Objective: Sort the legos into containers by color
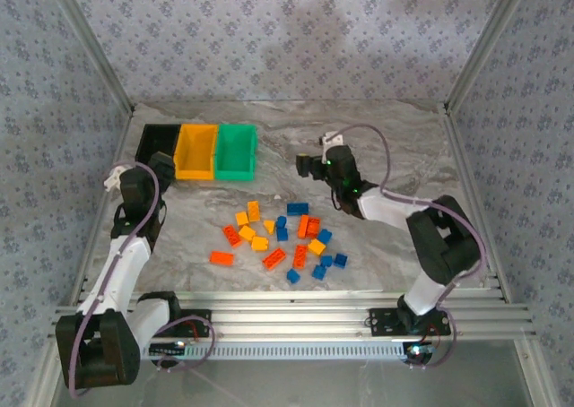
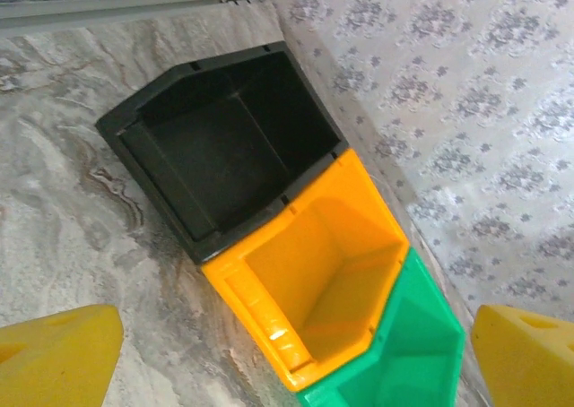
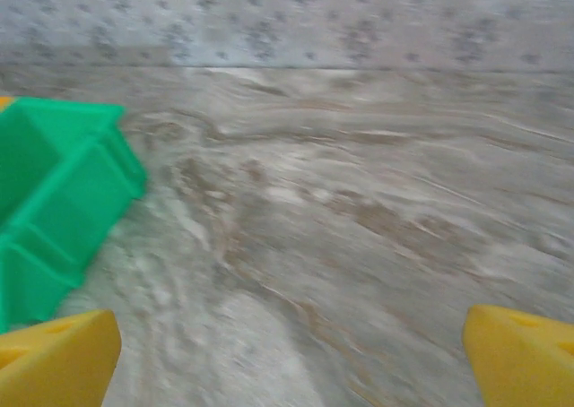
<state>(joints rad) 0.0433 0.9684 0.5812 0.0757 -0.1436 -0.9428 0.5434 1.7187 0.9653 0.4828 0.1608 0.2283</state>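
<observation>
Sorting not yet begun: small blue, orange-red and yellow-orange plastic toy bricks (image 1: 282, 233) lie scattered mid-surface (image 1: 404, 147), joined black, yellow-orange and green plastic bins (image 1: 194, 171) look empty, left pincer (image 1: 163, 165) and right pincer (image 1: 305, 165) gape wide, holding nothing; next, likely lower one over a brick.

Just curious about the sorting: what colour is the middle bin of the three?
The middle bin is yellow-orange, seen best in the left wrist view.

Marbled table (image 1: 404, 147), floral-papered walls (image 1: 287, 30)
</observation>
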